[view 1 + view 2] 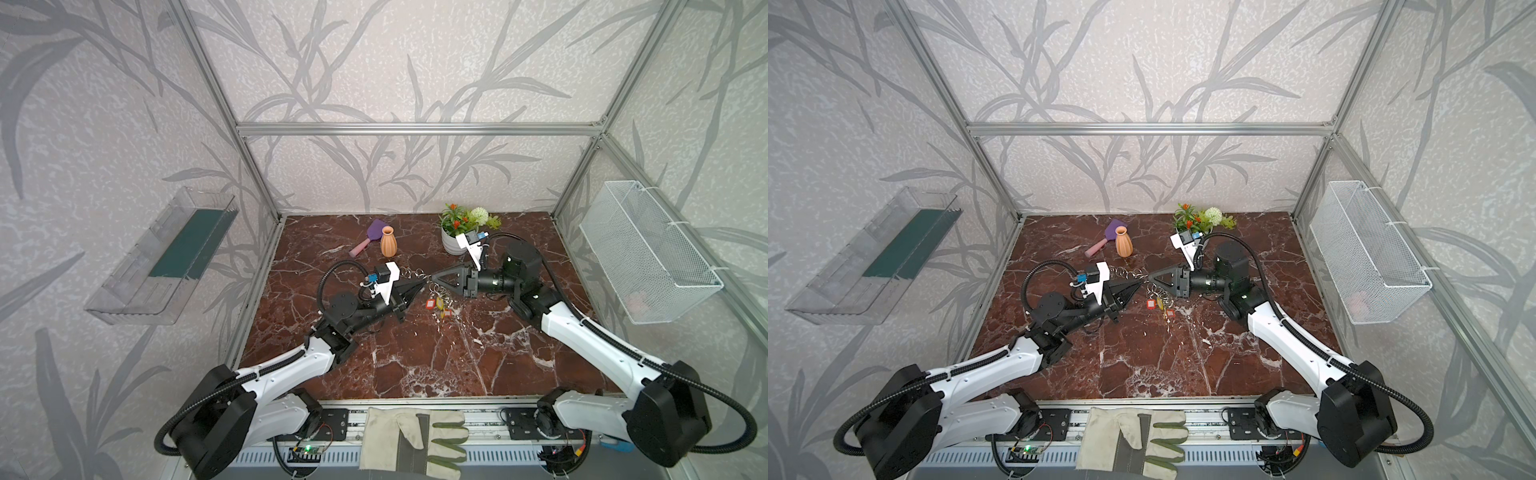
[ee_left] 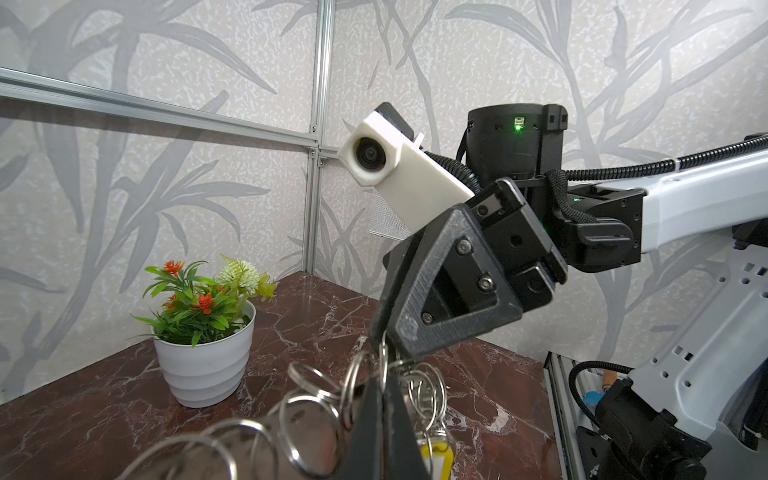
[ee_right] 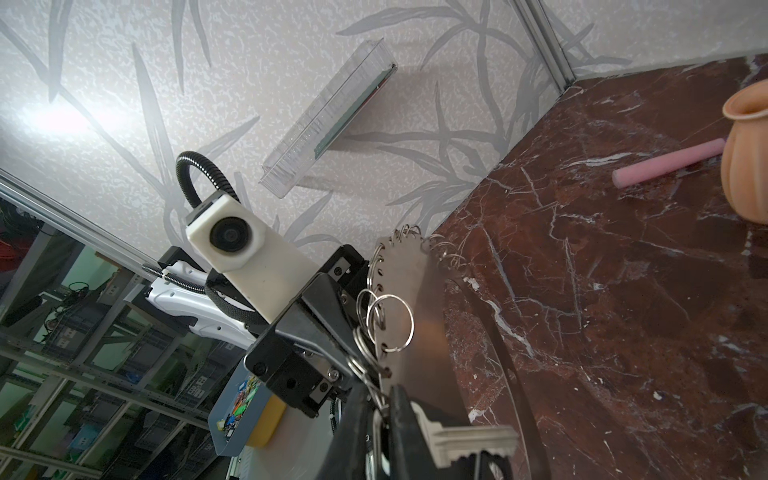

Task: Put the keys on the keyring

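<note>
Both arms meet over the middle of the marble table (image 1: 415, 365). The keyring (image 3: 409, 286), a flat grey plate fringed with silver split rings (image 1: 410, 274), hangs edge-on between them. My left gripper (image 1: 423, 284) is shut on a silver ring at the plate's edge (image 2: 384, 384). My right gripper (image 1: 433, 277) faces it tip to tip, its fingers closed on a silver ring (image 3: 384, 401) at the plate's fringe. A silver metal key (image 3: 469, 440) lies beside one right finger. Keys with red (image 1: 429, 304) and yellow (image 2: 436, 451) tags dangle under the plate.
An orange vase (image 1: 388, 242) and a purple-and-pink brush (image 1: 369, 237) stand at the back, a potted plant (image 1: 455, 239) behind my right wrist. A wire basket (image 1: 648, 257) hangs on the right wall, a clear tray (image 1: 166, 257) on the left. A glove (image 1: 411, 440) lies at the front rail.
</note>
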You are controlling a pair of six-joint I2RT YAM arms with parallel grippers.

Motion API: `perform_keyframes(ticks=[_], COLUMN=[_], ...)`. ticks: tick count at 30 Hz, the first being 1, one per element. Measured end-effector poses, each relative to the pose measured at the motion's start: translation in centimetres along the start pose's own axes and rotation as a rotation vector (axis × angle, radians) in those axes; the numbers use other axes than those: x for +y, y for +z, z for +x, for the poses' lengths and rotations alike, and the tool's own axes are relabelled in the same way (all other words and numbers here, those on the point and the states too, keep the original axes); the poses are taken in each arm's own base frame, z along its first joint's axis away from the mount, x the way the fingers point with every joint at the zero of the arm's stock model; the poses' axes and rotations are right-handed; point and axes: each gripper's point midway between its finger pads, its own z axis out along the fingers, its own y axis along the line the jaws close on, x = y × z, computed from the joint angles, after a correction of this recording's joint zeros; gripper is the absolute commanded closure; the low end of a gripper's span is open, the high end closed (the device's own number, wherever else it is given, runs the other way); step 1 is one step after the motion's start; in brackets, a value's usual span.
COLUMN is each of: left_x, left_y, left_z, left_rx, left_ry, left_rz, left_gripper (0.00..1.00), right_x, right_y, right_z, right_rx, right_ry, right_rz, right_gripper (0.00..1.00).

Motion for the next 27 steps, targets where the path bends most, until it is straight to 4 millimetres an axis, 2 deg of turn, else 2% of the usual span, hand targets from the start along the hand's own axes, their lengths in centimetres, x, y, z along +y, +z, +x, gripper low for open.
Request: perform_keyframes(ticks=[7, 19, 27], left_x=[0.1, 0.1, 0.4], left_y=[0.0, 0.0, 0.2], left_z=[-0.1, 0.1, 0.5], left_rx=[-0.004, -0.005, -0.004], left_ry=[-0.004, -0.008, -0.019], left_rz=[-0.006, -0.005, -0.003], left_gripper=[1.0, 1.0, 1.0], right_x=[-0.1, -0.7, -2.0], right_y=[0.0, 0.0, 0.7], right_z=[0.0, 0.6, 1.0], right_rx=[0.0, 0.025, 0.07], right_ry=[0.003, 0.03, 0.089], right_rz=[0.003, 0.026, 0.026], right_gripper=[1.0, 1.0, 0.99])
